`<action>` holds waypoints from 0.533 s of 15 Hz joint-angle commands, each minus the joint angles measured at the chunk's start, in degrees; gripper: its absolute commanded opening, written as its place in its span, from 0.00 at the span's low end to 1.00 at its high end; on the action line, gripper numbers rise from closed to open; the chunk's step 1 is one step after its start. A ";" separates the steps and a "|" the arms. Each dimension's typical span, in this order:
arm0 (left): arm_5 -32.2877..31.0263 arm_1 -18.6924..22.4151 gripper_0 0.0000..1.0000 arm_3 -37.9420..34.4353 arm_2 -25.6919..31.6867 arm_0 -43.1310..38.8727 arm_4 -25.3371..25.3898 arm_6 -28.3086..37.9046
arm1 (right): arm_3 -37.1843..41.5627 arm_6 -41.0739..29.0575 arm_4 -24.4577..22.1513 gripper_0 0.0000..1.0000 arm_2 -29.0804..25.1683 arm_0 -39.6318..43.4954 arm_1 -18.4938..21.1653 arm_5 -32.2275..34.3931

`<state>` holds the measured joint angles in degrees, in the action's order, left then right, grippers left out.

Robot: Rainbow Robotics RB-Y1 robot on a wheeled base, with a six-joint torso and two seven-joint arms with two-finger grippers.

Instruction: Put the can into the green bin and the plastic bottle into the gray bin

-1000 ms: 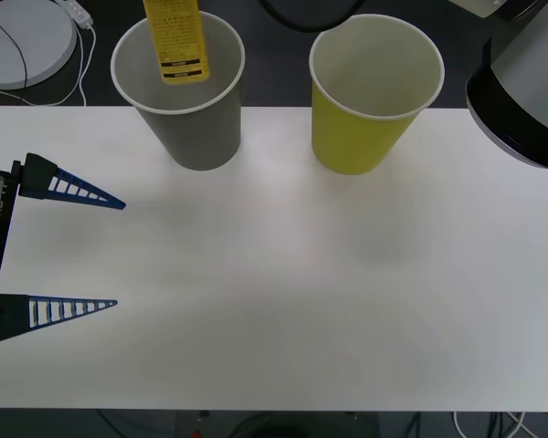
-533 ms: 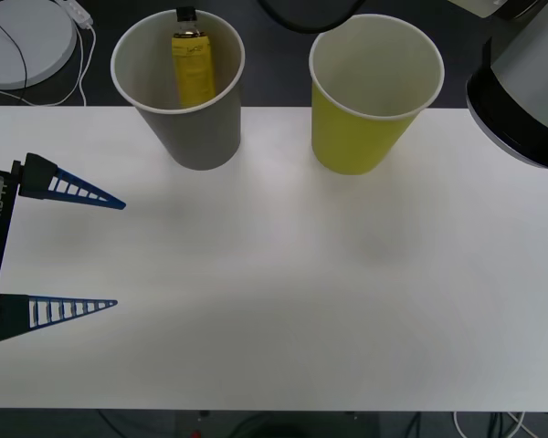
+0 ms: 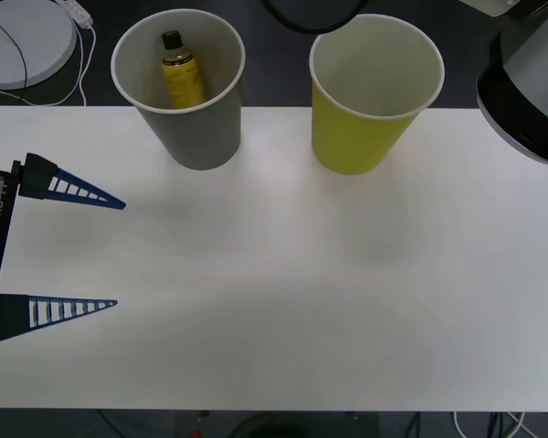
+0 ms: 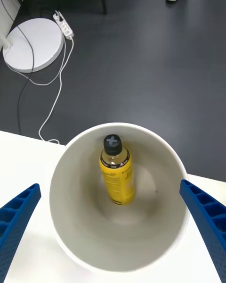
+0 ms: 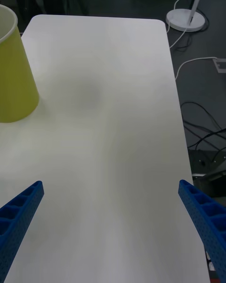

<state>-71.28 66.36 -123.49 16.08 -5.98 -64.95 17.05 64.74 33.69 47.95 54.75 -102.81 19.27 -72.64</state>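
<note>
Now the plastic bottle (image 4: pixel 117 175) stands inside the gray bin (image 3: pixel 204 137), beside the green bin (image 3: pixel 356 141) at the table (image 3: pixel 283 301) edge; the right gripper (image 4: pixel 113 226) spread above, the left gripper (image 3: pixel 114 253) spread over bare tabletop.

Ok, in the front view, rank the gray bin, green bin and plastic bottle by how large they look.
1-2. gray bin and green bin: they look alike in size, so no ranking between them.
3. plastic bottle: clearly smallest, sitting inside the gray bin.

We see a white counter (image 3: pixel 283 301) with rounded corners over a dark floor (image 4: pixel 141 52). A round white base (image 4: pixel 34 45) sits there, a white cable (image 4: pixel 49 104) trailing from it.
</note>
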 commanded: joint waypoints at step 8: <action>0.00 0.00 1.00 0.00 0.00 0.00 0.00 0.00 | 23.59 -3.02 -1.02 1.00 -0.88 8.68 10.97 -1.63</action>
<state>-71.28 66.36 -123.49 16.08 -5.98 -64.95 17.05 86.39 30.92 47.09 54.07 -94.95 29.21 -74.26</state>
